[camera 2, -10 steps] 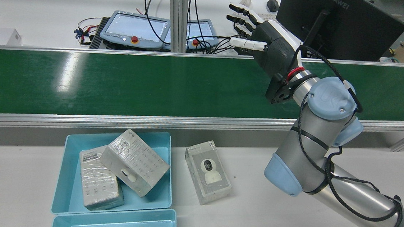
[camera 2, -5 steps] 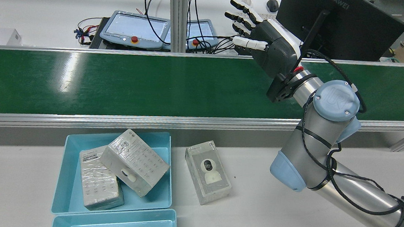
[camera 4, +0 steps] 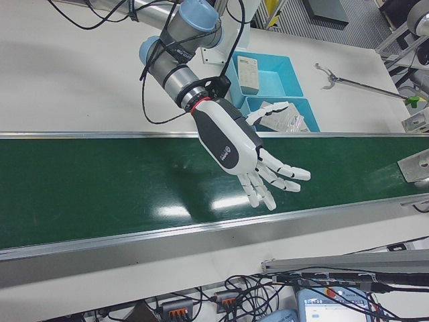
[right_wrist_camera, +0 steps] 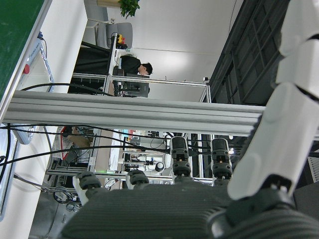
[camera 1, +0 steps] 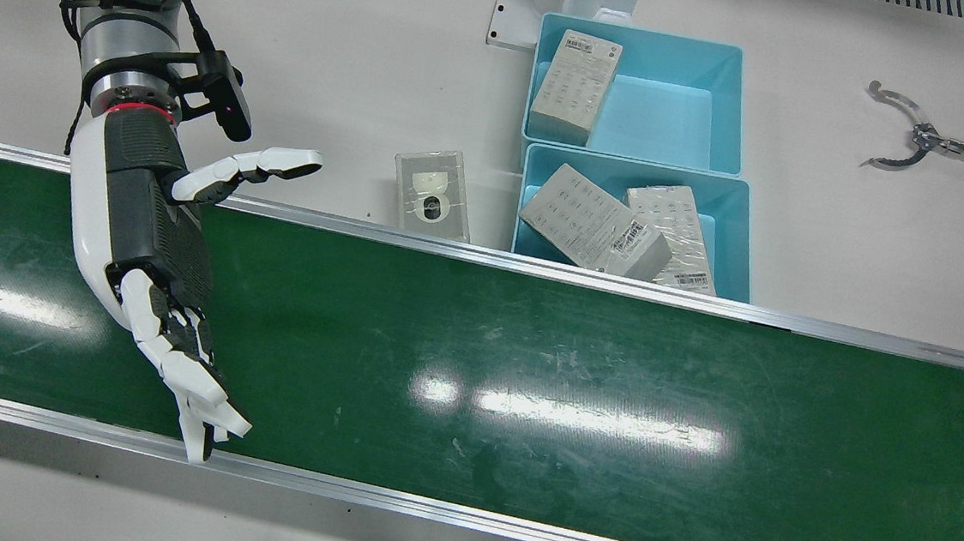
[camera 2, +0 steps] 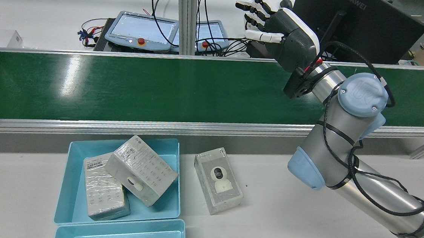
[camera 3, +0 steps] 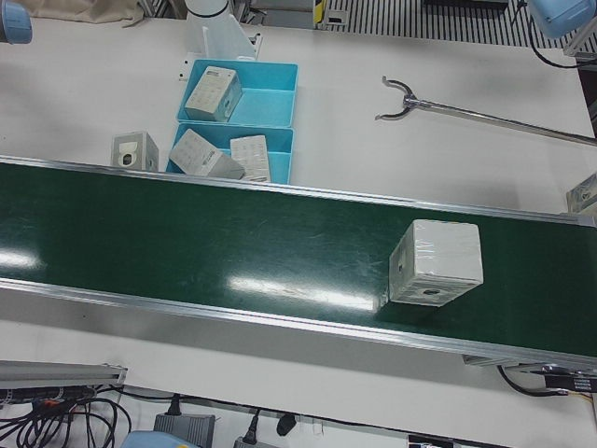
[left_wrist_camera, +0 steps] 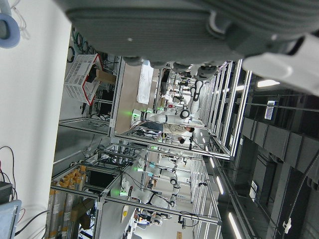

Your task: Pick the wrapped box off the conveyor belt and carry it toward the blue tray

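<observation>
Green and shiny, the conveyor belt point(camera 2: 161, 88) is bare under the right hand point(camera 2: 279, 33). That hand hangs over the belt's right part with its fingers point(camera 1: 182, 367) spread wide and holding nothing, most likely waiting for the box to ride along to it. The wrapped box point(camera 3: 436, 263) sits upright on the belt's far left end, well apart from the hand. It is pale, blocky and covered in crinkly clear film. The blue tray point(camera 2: 78, 184) sits near, beside the belt. The left hand's fingers are spread open.

Monitor point(camera 2: 359, 26): seen at 1 o'clock beyond belt.
Pendants point(camera 2: 141, 30): laid at 11 o'clock.
Reacher tool point(camera 1: 922, 142): laid on white table point(camera 1: 880, 242).
</observation>
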### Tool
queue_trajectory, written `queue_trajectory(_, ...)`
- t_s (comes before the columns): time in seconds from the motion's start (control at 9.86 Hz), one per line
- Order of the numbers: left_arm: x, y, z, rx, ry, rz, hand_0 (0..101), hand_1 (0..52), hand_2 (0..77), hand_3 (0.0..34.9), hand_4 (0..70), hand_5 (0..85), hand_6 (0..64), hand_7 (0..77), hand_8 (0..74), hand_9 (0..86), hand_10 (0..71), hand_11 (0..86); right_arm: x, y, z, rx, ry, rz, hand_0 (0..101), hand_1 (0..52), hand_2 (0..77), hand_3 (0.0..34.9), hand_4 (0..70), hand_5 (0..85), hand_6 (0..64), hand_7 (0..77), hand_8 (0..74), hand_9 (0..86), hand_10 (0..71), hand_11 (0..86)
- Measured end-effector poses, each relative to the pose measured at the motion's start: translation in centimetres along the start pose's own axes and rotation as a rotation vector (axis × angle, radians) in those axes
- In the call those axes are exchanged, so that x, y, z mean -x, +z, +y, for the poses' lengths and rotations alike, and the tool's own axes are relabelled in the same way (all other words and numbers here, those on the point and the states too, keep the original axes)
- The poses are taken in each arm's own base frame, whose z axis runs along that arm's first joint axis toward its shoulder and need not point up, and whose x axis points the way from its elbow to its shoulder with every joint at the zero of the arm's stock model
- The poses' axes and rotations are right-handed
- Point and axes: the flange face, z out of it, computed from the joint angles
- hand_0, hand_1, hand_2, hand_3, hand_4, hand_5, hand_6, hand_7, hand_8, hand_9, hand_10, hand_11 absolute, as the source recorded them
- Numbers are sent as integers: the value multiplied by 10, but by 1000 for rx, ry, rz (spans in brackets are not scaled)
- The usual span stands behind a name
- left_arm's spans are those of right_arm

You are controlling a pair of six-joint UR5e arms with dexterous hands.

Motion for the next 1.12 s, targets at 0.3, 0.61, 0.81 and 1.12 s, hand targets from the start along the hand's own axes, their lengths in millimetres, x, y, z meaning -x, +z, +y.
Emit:
queue_trajectory(0.3,0,0,0,0,0,0,0,0,11,0,5,5,5,5,5,0,5,0,-1,2,1,1,-7,1,401,93,147,297,44,180,0,191,0,38,16,38)
queue_trajectory(0.61,0,0,0,0,0,0,0,0,5,0,5,5,5,5,5,0,5,0,-2,2,0,-1,-8,3,401,93,153,296,65,191,0,202,0,38,16,38)
queue_trajectory(0.81,0,0,0,0,0,0,0,0,11,0,0,5,5,5,0,0,5,0,-2,1,-1,-3,-9,3,401,93,153,297,65,191,0,196,0,38,33,38)
queue_trajectory(1.12,0,0,0,0,0,0,0,0,5,0,5,5,0,5,5,0,5,0,-2,1,-2,-5,-11,3,400,93,153,302,65,191,0,196,0,38,33,44)
